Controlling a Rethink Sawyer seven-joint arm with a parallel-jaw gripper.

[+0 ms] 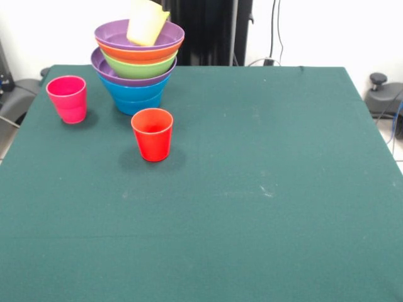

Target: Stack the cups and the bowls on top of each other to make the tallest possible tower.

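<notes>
The tower (pixel 137 63) stands at the far left of the green table (pixel 252 189): blue bowls lowest, then a purple, a lime green, an orange and a purple bowl on top. A yellow cup (pixel 147 24) lies tilted in the top purple bowl. A pink-magenta cup (pixel 67 99) stands upright left of the tower. A red cup (pixel 152 134) stands upright in front of the tower. The gripper is out of view.
The robot's black pedestal (pixel 208 31) stands behind the table's far edge. Cables hang at the wall to its right. Dark equipment sits off the table at both sides.
</notes>
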